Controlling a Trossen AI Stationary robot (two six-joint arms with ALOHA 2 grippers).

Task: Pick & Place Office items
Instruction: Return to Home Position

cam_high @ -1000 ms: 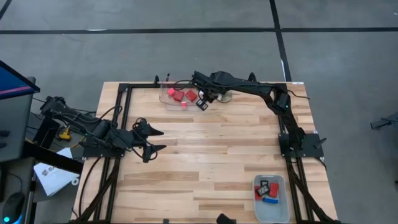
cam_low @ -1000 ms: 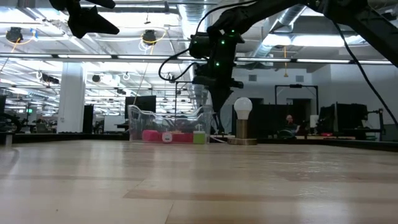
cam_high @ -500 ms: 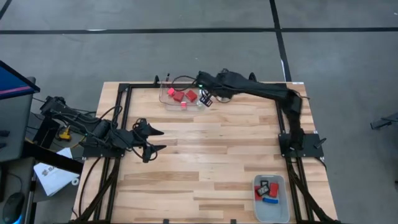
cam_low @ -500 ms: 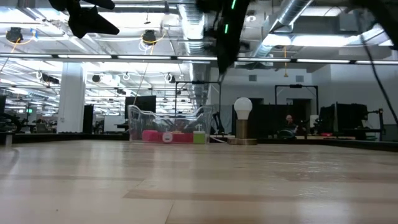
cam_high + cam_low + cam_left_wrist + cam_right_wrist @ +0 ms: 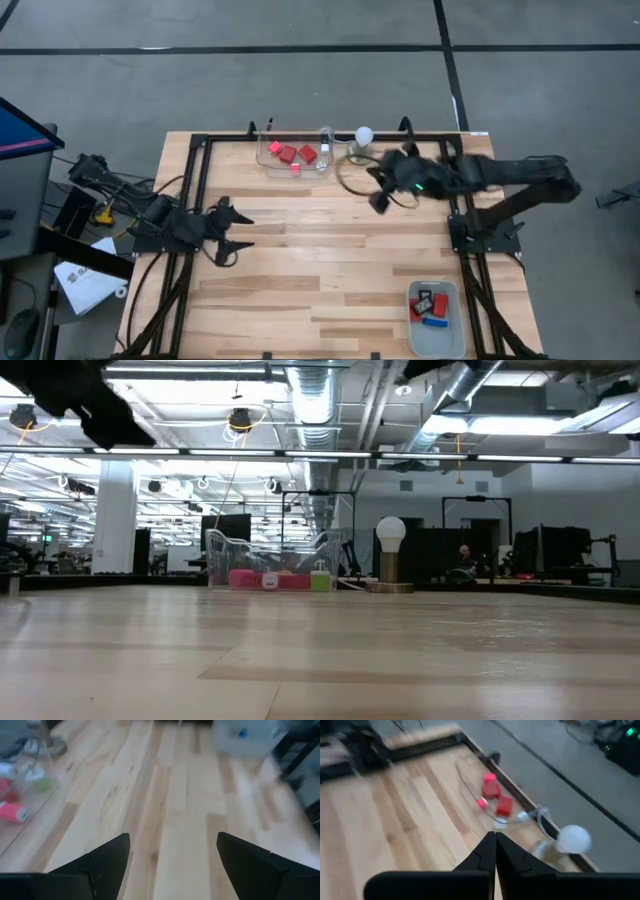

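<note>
Red and pink office items [image 5: 292,155] lie in a clear bin [image 5: 268,160] at the table's far edge. They also show in the low view as office items [image 5: 270,579] and in the right wrist view as office items [image 5: 495,795]. More red, black-and-white and blue pieces [image 5: 430,305] lie in a grey bin [image 5: 436,340] at the near right. My right gripper [image 5: 380,202] hangs shut above the table, right of the clear bin. In its wrist view the right gripper [image 5: 495,837] shows nothing between its tips. My left gripper [image 5: 238,234] stands open over the table's left side, holding nothing.
A white ball on a round metal base [image 5: 364,136] stands at the far edge just right of the clear bin, with a cord looping beside it. Black frame rails [image 5: 200,200] run along the table's left, far and right sides. Bare wood lies between the bins.
My right gripper, still shut, has risen from the clear bin and swung fast toward the table's right and near side, leaving the low view. My left gripper has sunk a little and drawn back toward the left edge, still open.
</note>
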